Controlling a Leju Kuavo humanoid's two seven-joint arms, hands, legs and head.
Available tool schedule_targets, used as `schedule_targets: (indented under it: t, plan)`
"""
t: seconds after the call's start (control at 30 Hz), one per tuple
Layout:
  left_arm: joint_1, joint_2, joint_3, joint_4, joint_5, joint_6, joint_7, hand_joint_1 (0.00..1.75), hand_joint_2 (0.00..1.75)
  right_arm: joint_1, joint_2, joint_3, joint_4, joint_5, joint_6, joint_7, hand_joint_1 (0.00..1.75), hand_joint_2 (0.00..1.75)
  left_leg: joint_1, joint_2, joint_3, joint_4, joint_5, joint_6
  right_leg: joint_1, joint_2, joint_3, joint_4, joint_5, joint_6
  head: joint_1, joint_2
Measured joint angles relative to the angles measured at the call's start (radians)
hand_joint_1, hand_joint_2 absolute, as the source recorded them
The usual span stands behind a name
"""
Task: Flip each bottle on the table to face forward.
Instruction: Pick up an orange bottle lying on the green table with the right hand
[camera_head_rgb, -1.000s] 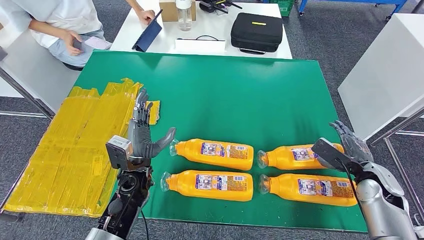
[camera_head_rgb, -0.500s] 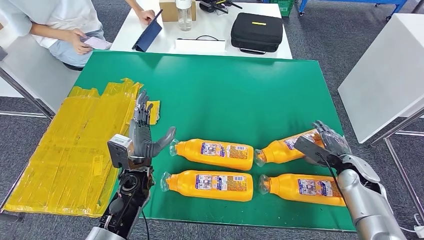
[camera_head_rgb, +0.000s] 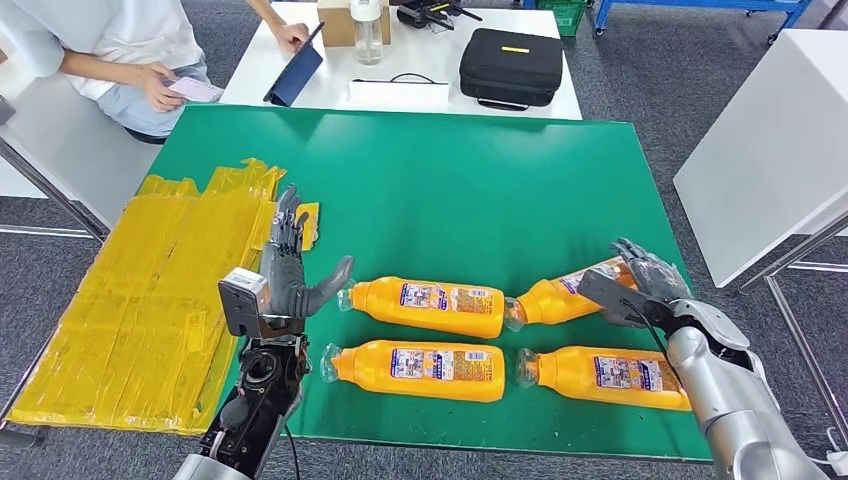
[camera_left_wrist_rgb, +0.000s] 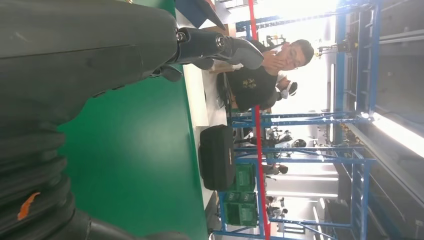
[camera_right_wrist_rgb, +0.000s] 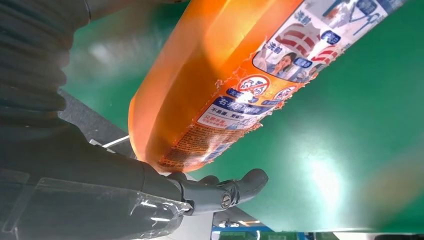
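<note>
Four orange bottles lie on the green table (camera_head_rgb: 450, 190), caps pointing left. The far left bottle (camera_head_rgb: 425, 305) and the near left bottle (camera_head_rgb: 415, 370) lie flat, as does the near right bottle (camera_head_rgb: 610, 375). My right hand (camera_head_rgb: 645, 280) grips the base end of the far right bottle (camera_head_rgb: 560, 295), which is tilted with that end raised. In the right wrist view this bottle (camera_right_wrist_rgb: 240, 70) lies against the palm, its label showing, the fingers (camera_right_wrist_rgb: 220, 192) below it. My left hand (camera_head_rgb: 290, 275) stands open just left of the far left bottle's cap, holding nothing.
Crumpled yellow sheets (camera_head_rgb: 150, 290) cover the table's left edge. A person (camera_head_rgb: 120, 50) sits at the far left corner. Behind stands a white table with a black case (camera_head_rgb: 513, 65), a tablet (camera_head_rgb: 297, 70) and a clear bottle (camera_head_rgb: 367, 30). Another white table (camera_head_rgb: 770, 150) is at right.
My right hand moved in from the right and took hold of the far right bottle's base, lifting and swinging that end away from me. The left hand stayed put.
</note>
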Motion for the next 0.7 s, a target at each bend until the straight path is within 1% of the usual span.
schedule_targets:
  t: [0.03, 0.07, 0.17, 0.3, 0.37, 0.43, 0.47, 0.5, 0.57, 0.6, 0.63, 0.7]
  plan:
    - [-0.001, 0.0, 0.0, 0.004, 0.002, 0.0, 0.0, 0.0, 1.75, -0.009, -0.002, 0.007, 0.015, 0.009, 0.006, 0.0, 0.22, 1.75, 0.0, 0.001, 0.002, 0.0, -0.001, 0.0, 0.0, 0.0, 0.001, 0.0, -0.001, 0.0, 0.0, 0.0]
    - [-0.002, 0.0, 0.0, 0.008, 0.004, 0.0, 0.0, 0.0, 1.75, -0.02, -0.005, 0.016, 0.031, 0.02, 0.015, 0.0, 0.23, 1.75, 0.0, 0.001, 0.004, 0.0, -0.002, 0.0, 0.0, 0.0, 0.003, 0.0, -0.002, 0.001, 0.0, 0.0]
    - [-0.005, 0.0, 0.0, 0.022, 0.009, 0.0, -0.002, 0.0, 1.75, -0.052, -0.018, 0.051, 0.078, 0.052, 0.048, 0.0, 0.23, 1.75, 0.0, 0.002, 0.012, 0.0, -0.007, 0.003, 0.0, 0.0, 0.011, -0.001, -0.006, 0.001, 0.0, 0.0]
    - [-0.012, 0.0, 0.0, 0.035, 0.009, 0.001, -0.003, 0.0, 1.75, -0.074, -0.03, 0.081, 0.118, 0.062, 0.058, 0.001, 0.23, 1.75, 0.0, 0.001, 0.023, 0.0, -0.011, 0.004, 0.0, 0.0, 0.022, -0.002, -0.009, 0.003, 0.0, 0.0]
    - [-0.014, 0.0, 0.0, 0.039, 0.01, 0.001, -0.003, 0.0, 1.75, -0.079, -0.034, 0.089, 0.13, 0.063, 0.059, 0.002, 0.3, 1.75, 0.0, 0.001, 0.026, 0.0, -0.011, 0.005, 0.0, 0.0, 0.026, -0.002, -0.009, 0.003, 0.0, 0.0]
    - [-0.015, 0.0, 0.0, 0.043, 0.01, 0.001, -0.003, 0.0, 1.75, -0.082, -0.037, 0.096, 0.138, 0.064, 0.061, 0.004, 0.44, 1.75, 0.0, 0.002, 0.027, 0.0, -0.012, 0.005, 0.0, 0.0, 0.027, -0.002, -0.009, 0.003, 0.0, 0.0]
    - [-0.016, 0.0, 0.0, 0.045, 0.011, 0.001, -0.003, 0.0, 1.75, -0.084, -0.039, 0.099, 0.143, 0.067, 0.063, 0.004, 0.6, 1.75, 0.0, 0.002, 0.027, 0.0, -0.012, 0.005, 0.0, 0.0, 0.028, -0.003, -0.009, 0.003, 0.0, 0.0]
    - [-0.016, 0.0, 0.0, 0.047, 0.012, 0.001, -0.004, 0.0, 1.75, -0.087, -0.041, 0.103, 0.148, 0.071, 0.066, 0.003, 0.88, 1.75, 0.0, 0.002, 0.028, 0.0, -0.012, 0.005, 0.0, 0.001, 0.028, -0.003, -0.01, 0.003, 0.001, 0.0]
    - [-0.016, 0.0, 0.0, 0.05, 0.017, 0.002, -0.004, 0.0, 1.75, -0.094, -0.047, 0.116, 0.159, 0.081, 0.08, -0.002, 1.49, 1.75, 0.0, 0.003, 0.029, 0.0, -0.013, 0.005, 0.0, 0.001, 0.028, -0.003, -0.01, 0.003, 0.0, 0.0]
    - [-0.016, 0.0, 0.0, 0.051, 0.02, 0.004, -0.005, 0.0, 1.75, -0.098, -0.049, 0.125, 0.166, 0.087, 0.089, -0.004, 1.67, 1.75, 0.0, 0.003, 0.03, 0.0, -0.013, 0.005, 0.0, 0.002, 0.029, -0.003, -0.01, 0.003, 0.0, 0.0]
    - [-0.017, 0.0, 0.0, 0.053, 0.022, 0.005, -0.005, 0.0, 1.75, -0.103, -0.051, 0.134, 0.173, 0.093, 0.097, -0.005, 1.72, 1.75, 0.0, 0.003, 0.03, 0.0, -0.014, 0.005, 0.0, 0.002, 0.029, -0.003, -0.01, 0.003, 0.0, 0.0]
    - [-0.017, 0.0, 0.0, 0.058, 0.026, 0.009, -0.006, 0.0, 1.75, -0.115, -0.055, 0.152, 0.188, 0.105, 0.106, -0.004, 1.71, 1.75, 0.0, 0.003, 0.033, 0.0, -0.014, 0.005, 0.001, 0.002, 0.031, -0.003, -0.012, 0.003, 0.0, 0.0]
